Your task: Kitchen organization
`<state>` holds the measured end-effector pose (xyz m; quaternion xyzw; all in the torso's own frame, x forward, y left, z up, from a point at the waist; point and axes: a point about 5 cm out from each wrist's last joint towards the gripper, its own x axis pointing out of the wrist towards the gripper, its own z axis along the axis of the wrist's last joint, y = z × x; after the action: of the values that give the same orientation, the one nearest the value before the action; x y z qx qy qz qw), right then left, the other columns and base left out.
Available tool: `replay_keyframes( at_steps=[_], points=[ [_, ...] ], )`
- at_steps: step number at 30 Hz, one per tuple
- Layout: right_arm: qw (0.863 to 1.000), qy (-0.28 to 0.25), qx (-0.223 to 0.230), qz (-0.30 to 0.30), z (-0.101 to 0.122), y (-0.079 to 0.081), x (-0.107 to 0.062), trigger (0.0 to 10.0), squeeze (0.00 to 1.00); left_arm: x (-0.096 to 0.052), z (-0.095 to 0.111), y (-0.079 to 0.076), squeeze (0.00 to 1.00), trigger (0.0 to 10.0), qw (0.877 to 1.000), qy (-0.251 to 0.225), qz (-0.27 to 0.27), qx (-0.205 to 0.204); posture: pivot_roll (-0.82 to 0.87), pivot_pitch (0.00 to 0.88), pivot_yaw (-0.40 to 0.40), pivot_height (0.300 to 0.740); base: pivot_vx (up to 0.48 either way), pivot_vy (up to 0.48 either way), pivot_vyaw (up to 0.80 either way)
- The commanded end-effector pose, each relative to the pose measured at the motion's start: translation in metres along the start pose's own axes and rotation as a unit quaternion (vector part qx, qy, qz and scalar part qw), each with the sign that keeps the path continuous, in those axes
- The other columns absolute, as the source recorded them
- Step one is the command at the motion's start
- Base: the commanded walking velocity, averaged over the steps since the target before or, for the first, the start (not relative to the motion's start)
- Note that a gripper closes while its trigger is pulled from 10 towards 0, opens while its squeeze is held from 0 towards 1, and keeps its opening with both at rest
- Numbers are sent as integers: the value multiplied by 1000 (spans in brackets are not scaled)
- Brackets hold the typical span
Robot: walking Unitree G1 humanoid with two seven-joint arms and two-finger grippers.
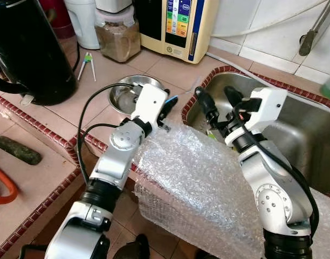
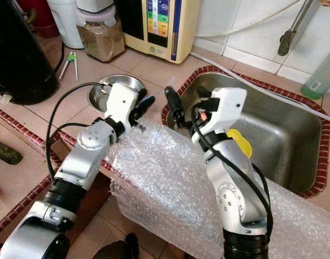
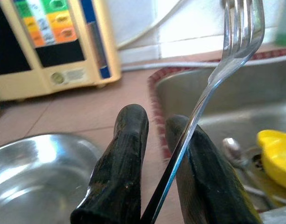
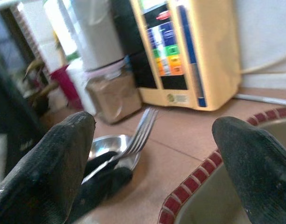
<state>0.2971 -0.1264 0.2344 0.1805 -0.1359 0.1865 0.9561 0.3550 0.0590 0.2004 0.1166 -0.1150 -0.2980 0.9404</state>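
My left gripper (image 3: pixel 155 119) is shut on a steel fork (image 3: pixel 213 81), whose handle runs between the two black fingers and whose tines point up toward the sink. It hovers over the tiled counter between a steel bowl (image 1: pixel 123 95) and the sink's left rim (image 1: pixel 193 106). My right gripper (image 1: pixel 219 102) is open just to the right, above the sink's left edge, with nothing between its fingers. In the right wrist view it faces the fork (image 4: pixel 142 133) and the bowl behind it.
Bubble wrap (image 1: pixel 197 183) drapes over the counter's front edge under both arms. In the sink lie a yellow object (image 2: pixel 238 141) and a spoon (image 3: pixel 232 147). A black kettle (image 1: pixel 30 48), a jar of brown powder (image 1: pixel 117 38) and a cream appliance (image 1: pixel 178 27) stand behind.
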Motion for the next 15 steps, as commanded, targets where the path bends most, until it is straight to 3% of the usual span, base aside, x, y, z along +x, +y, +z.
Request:
replay_keyframes(
  at_steps=[1, 6, 15],
  points=[
    [1000, -3, 25, -14, 1, -4, 1, 10000, 0, 0, 8, -8, 0, 0, 999, -24, -19, 12, 10, 160, -12, 740, 0, 0, 0],
    [998, -10, 62, -26, 2, -4, 5, 10000, 0, -1, 13, -20, 0, 0, 997, -44, -46, 33, 9, 161, -13, 740, 0, 0, 0],
    [996, 9, 87, -21, -5, 6, 18, 10000, 0, -1, 16, -27, 0, 0, 995, -54, -57, 55, 9, 163, -13, 740, 0, 0, 0]
  ],
)
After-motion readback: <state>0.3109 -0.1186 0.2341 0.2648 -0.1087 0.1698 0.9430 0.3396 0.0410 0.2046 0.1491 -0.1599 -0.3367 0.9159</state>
